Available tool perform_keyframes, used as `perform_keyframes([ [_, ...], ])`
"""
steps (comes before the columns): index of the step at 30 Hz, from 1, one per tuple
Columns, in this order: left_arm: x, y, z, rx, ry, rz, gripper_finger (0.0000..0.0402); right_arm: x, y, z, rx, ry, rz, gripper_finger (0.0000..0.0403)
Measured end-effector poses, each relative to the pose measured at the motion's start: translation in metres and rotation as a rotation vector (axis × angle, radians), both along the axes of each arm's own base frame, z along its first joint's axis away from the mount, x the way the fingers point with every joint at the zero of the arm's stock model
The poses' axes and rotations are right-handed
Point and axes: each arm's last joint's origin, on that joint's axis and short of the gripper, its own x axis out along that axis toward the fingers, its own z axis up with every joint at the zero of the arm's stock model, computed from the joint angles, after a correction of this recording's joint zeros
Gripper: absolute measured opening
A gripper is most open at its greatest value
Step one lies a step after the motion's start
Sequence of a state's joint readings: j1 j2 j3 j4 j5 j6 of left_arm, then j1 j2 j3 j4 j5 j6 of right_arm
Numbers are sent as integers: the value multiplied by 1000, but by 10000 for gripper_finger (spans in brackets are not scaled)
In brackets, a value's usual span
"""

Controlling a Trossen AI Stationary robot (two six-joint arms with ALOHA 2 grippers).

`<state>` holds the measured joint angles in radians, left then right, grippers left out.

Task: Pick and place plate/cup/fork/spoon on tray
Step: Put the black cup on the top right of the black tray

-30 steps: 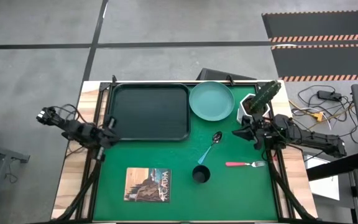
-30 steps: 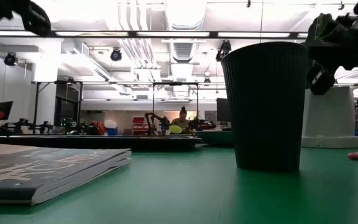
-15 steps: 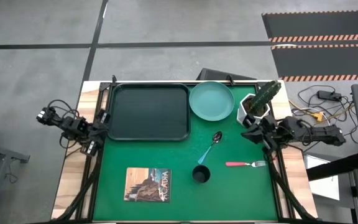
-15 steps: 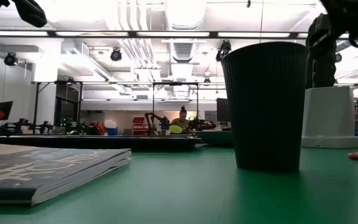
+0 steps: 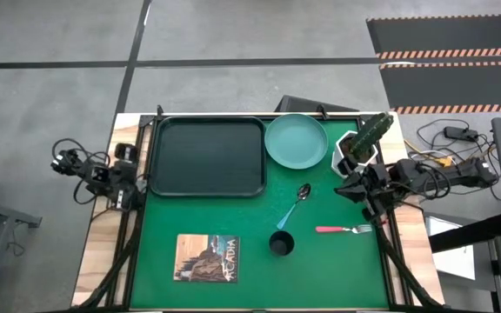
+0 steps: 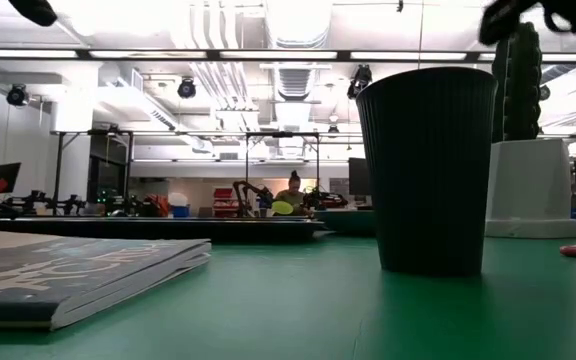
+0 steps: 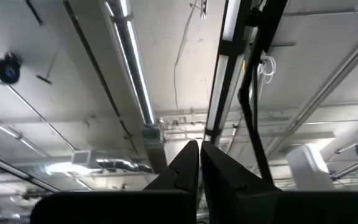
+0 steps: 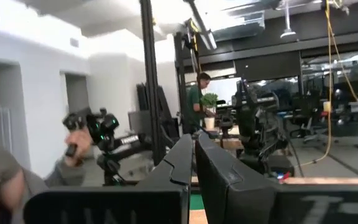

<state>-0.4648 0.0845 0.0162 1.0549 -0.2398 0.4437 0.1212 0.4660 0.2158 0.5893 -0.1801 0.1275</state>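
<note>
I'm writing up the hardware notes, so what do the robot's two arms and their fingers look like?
Both arms are dark, jointed links with loose black cables looping along them. The left gripper and the right gripper each end in two flat, dark, tapering fingers mounted on a broad black block. Pale lettering shows on the right gripper's block.

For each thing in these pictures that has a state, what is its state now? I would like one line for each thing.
tray: empty, on the table.
plate: empty, beside the tray, not on it.
cup: upright on the green mat.
spoon: lying flat on the mat.
fork: lying flat on the mat.
book: closed, lying flat.
left gripper: shut, holding nothing.
right gripper: shut, holding nothing.
</note>
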Motion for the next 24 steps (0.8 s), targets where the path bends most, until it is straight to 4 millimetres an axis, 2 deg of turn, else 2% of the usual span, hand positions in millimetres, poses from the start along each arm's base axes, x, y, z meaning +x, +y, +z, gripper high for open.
perform_keyframes([
  [8, 0, 0, -1, 21, -5, 33, 0, 59, 17, 44, -124, 49, 29, 11],
  [11, 0, 0, -1, 22, -5, 34, 0, 84, 24, 55, -149, 121, 40, 11],
  [14, 0, 0, -1, 20, -5, 31, 0, 111, 28, 54, -152, 293, 50, 11],
  [17, 0, 0, -1, 19, -5, 30, 0, 135, 32, 72, -109, 363, 53, 11],
  [20, 0, 0, -1, 19, -5, 30, 0, 160, 36, 74, -85, 499, 54, 11],
  [24, 0, 0, -1, 17, -7, 29, 0, 184, 40, 67, -75, 742, 48, 11],
])
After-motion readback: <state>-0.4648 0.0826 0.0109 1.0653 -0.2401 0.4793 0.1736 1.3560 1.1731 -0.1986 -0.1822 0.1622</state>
